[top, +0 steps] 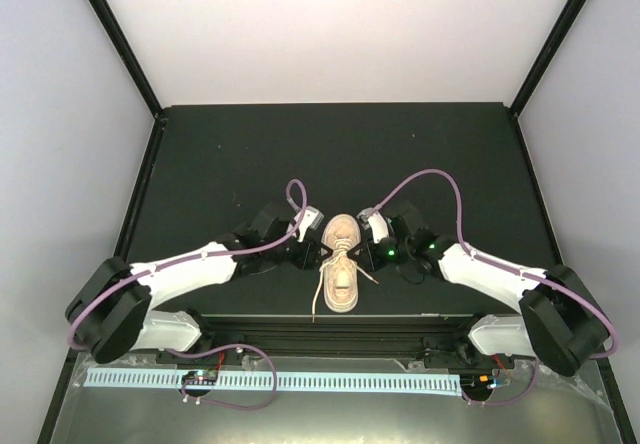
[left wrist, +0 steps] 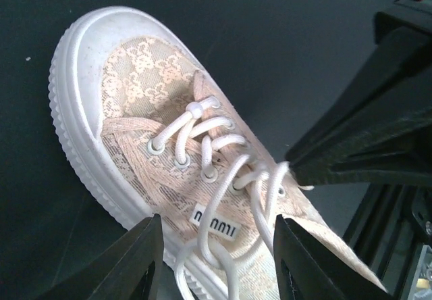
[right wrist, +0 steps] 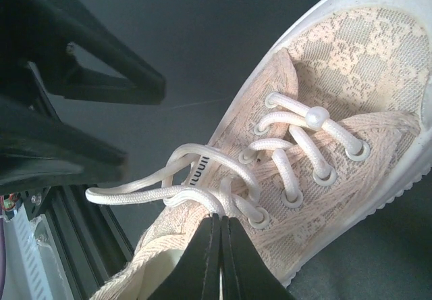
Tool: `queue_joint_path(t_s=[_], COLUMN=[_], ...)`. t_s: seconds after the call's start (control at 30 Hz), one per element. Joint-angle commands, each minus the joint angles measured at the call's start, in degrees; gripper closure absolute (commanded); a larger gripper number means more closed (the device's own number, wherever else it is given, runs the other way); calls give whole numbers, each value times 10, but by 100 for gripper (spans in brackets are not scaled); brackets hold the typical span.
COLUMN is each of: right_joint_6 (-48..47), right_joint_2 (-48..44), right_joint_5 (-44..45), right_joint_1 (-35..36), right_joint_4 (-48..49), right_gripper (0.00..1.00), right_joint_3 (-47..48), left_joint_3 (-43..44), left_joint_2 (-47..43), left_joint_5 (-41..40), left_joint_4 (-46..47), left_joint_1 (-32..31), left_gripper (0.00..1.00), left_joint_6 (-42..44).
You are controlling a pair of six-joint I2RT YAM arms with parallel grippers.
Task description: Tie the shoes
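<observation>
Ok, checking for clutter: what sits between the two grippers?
Just the sneaker, lying between the left gripper and the right gripper. The top external view shows it best.

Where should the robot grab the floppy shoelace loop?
Pinch the lace loop near its outer end, where it sticks out sideways past the shoe and both strands lie close together. The open left gripper is on that side, so it should probably come in from there and close across the strands.

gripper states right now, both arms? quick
Left gripper: open over the shoe, holding nothing.
Right gripper: closed, seemingly pinching a lace.
</observation>
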Motion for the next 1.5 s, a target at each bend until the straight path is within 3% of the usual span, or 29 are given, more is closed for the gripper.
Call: queue_joint_path(t_s=[0.0,0.43,0.63,0.9,1.13,1.47], right_joint_6=[-7,-6,-6,9,16,13], right_joint_2=[-19,-18,-20,-34,-23,28], right_joint_5=[1,-5,-6,11,13,2], right_joint_1=[2,2,2,2,3,25], right_joint_4=[9,13,13,16,25,38], right_gripper=[98,98,98,98,98,98], right_joint_3=[-8,-6,-6,-3,18,39], left_joint_3=[37,52,60,41,2,-6], left_joint_2=[40,94,112,104,74,74], left_joint_5=[4,29,32,51,51,58], left_joint_4=[-10,-3,2,61,118,126], left_joint_1=[4,4,4,4,2,2], left_gripper=[56,69,71,98,99,98], left_joint_6=[-6,9,14,13,9,20])
